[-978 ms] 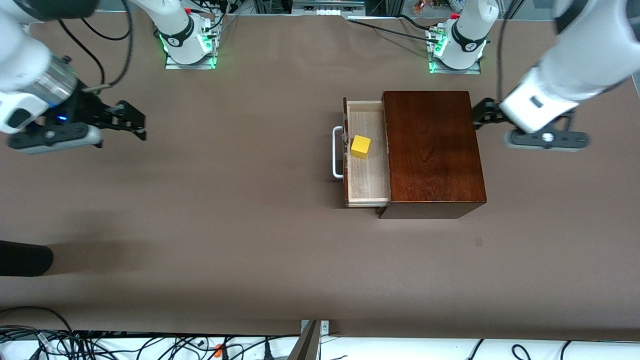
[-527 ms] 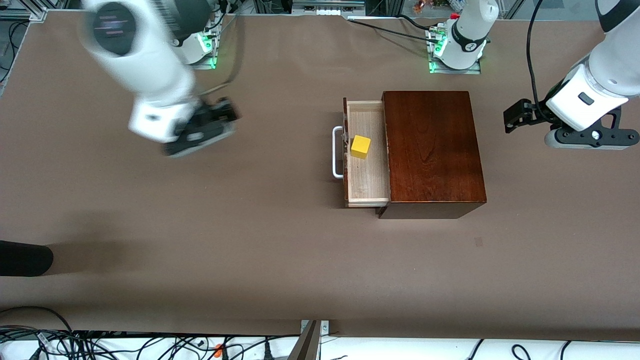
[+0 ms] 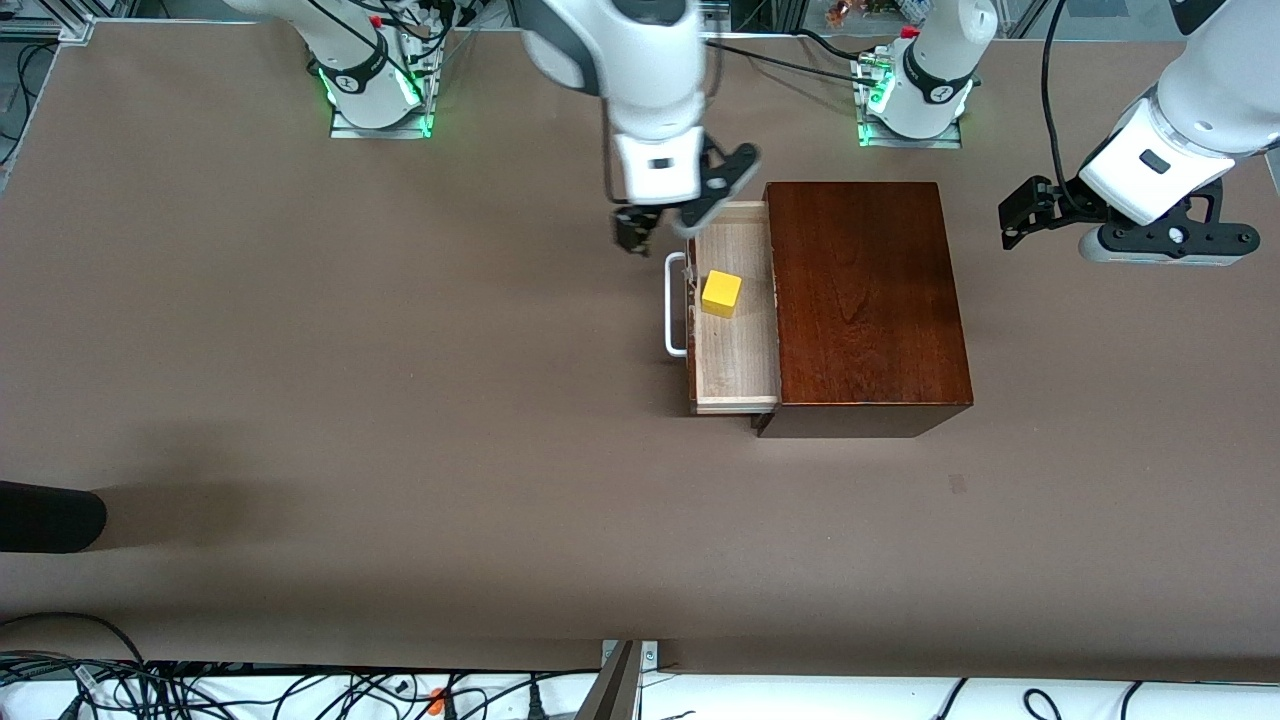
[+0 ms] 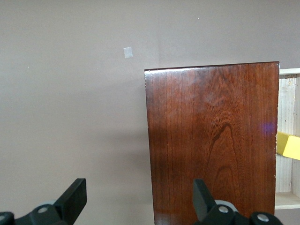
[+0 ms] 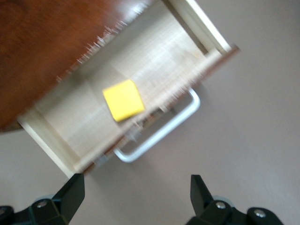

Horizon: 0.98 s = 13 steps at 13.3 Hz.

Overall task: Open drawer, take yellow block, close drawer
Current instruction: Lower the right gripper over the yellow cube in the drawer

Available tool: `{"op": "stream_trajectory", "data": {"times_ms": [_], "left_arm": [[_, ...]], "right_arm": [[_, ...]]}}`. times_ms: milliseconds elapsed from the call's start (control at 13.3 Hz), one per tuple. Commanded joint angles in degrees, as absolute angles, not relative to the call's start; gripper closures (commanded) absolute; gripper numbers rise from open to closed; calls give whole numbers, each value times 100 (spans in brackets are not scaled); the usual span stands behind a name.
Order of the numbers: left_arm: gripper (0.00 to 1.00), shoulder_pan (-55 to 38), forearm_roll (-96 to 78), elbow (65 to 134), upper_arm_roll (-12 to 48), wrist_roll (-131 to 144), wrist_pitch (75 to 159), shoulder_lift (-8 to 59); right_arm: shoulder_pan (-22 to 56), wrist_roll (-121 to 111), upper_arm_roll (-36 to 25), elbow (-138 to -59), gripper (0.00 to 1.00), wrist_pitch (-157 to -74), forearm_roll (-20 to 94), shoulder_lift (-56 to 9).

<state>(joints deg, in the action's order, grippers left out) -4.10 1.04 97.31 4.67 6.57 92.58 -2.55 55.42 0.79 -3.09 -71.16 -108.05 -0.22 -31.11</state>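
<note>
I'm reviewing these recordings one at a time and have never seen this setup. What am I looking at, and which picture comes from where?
Two white robot arms work at a brown table. One picture looks down from a high camera facing them; the other two come from cameras on each arm's wrist. On the table stands a dark wooden box with its drawer pulled open; a yellow block lies in it. The right gripper hangs open just outside the drawer's front corner nearest the bases, holding nothing. The left gripper, open and empty, waits past the box at the left arm's end.

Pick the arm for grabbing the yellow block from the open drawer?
Right. The right gripper hangs open just off the drawer's corner, short of the yellow block; the left gripper hovers past the box.
</note>
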Motion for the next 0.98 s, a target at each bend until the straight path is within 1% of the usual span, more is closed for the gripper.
{"op": "stream_trajectory", "data": {"times_ms": [0, 376, 602, 903], "left_arm": [[0, -404, -35, 9809, 466, 370, 9352, -369], [0, -404, -44, 9800, 483, 185, 9325, -369], [0, -466, -44, 9791, 501, 193, 9325, -387], [0, -475, -44, 9791, 501, 193, 9299, -387]], "right_arm": [[5809, -131, -396, -6144, 0, -10818, -385, -3910], [5950, -658, -396, -6144, 0, -10951, -492, -4226], [6073, -879, -404, -6126, 0, -11231, -649, -4429], [6047, -1168, -431, -6126, 0, -11575, -721, -4649]]}}
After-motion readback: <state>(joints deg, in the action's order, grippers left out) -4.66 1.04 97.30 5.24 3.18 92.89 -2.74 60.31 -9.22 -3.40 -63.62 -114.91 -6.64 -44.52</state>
